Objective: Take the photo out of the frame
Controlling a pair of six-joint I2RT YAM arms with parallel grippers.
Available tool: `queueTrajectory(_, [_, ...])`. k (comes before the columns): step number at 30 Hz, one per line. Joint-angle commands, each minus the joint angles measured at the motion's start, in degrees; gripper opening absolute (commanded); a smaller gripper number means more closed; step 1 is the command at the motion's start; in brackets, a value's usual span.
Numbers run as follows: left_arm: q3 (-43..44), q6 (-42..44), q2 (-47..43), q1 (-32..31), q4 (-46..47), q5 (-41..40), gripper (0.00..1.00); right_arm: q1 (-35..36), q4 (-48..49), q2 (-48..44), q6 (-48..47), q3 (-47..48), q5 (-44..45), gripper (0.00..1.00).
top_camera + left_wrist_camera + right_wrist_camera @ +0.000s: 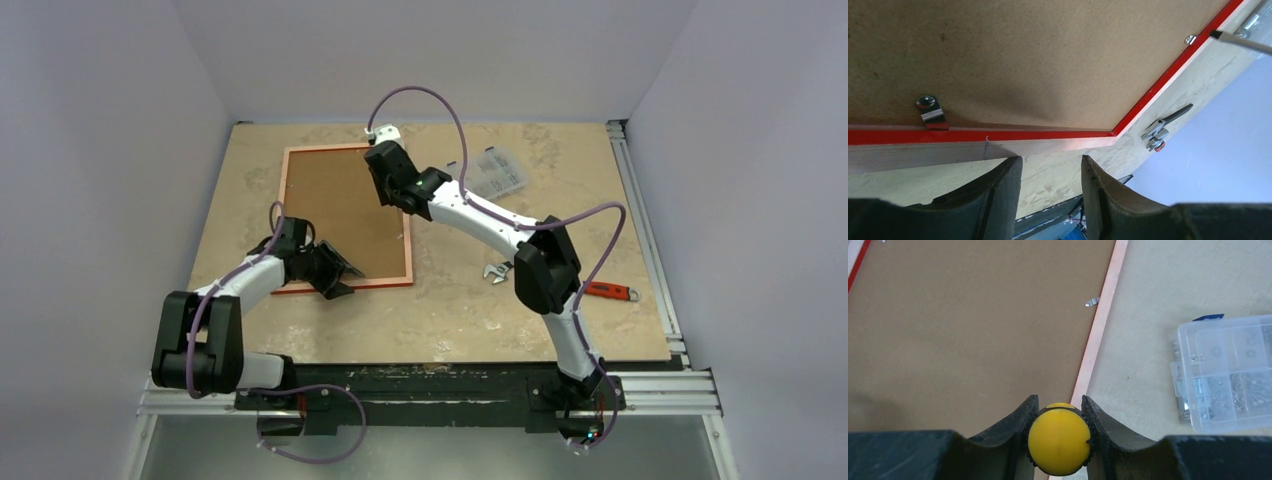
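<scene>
Frame (408, 240) is lying face-down on the worktop (470, 320), photo (340, 205) sitting inside it, brown back up. Right tool (1058, 402) is clamping a yellow-handled screwdriver (1059, 441) near the far right corner. Left tool (1052, 162) is hovering open and empty at the near edge.

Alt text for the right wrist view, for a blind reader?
The right gripper clamps a yellow-ended tool handle over the brown board back of the photo, seated in the frame. A clear compartment box lies on the table at right.
</scene>
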Motion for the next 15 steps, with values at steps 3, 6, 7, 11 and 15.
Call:
queueTrajectory(3, [2.6, -2.2, 1.46, 0.42, 1.1, -0.15, 0.44, 0.38, -3.67, 1.57, -1.35, 2.16, -4.61, 0.0])
queueTrajectory(6, [2.5, -2.11, 1.71, 0.42, 1.25, -0.33, 0.44, 0.4, -2.2, 0.84, -1.8, 0.5, -3.31, 0.0])
queueTrajectory(7, [2.47, -2.03, 1.86, 0.42, 1.31, -0.46, 0.44, 0.4, -3.89, 1.1, -1.42, 1.32, -2.47, 0.0])
queueTrajectory(11, [2.11, -2.11, 2.49, 0.42, 1.84, -0.42, 0.43, 0.66, -7.17, 0.9, -0.22, 2.19, -3.97, 0.0])
queueTrajectory(15, [2.36, -2.29, 3.03, 0.42, 2.05, -0.25, 0.43, 0.51, -9.19, 2.13, -1.07, 3.29, -6.85, 0.0])
